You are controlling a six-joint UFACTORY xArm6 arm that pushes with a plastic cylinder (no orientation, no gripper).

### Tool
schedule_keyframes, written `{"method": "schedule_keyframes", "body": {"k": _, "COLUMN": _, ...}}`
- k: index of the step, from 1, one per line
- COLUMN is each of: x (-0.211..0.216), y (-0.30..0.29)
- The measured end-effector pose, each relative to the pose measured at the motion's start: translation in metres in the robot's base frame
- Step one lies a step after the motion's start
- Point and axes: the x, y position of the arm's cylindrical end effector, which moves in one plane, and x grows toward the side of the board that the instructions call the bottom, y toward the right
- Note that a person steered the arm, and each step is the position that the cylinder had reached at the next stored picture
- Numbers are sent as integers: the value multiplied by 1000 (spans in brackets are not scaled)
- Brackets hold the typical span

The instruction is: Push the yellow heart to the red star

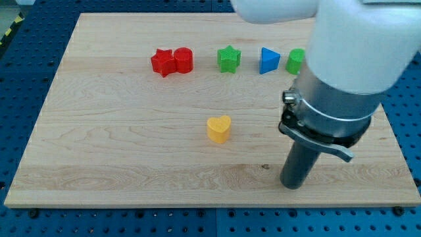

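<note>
The yellow heart (219,129) lies near the middle of the wooden board (99,151). The red star (162,62) sits at the view's upper left, touching a red cylinder (183,60) on its right. My tip (292,185) rests on the board to the lower right of the yellow heart, about a hundred pixels away and not touching any block.
A green star (228,58), a blue triangle (268,60) and a green block (295,61), partly hidden by the arm, stand in a row along the view's top. The arm's white and grey body (342,72) covers the board's upper right.
</note>
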Motion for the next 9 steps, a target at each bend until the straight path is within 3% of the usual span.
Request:
{"method": "schedule_keyframes", "body": {"k": 6, "x": -103, "y": -159}}
{"method": "schedule_keyframes", "body": {"k": 9, "x": -106, "y": -116}}
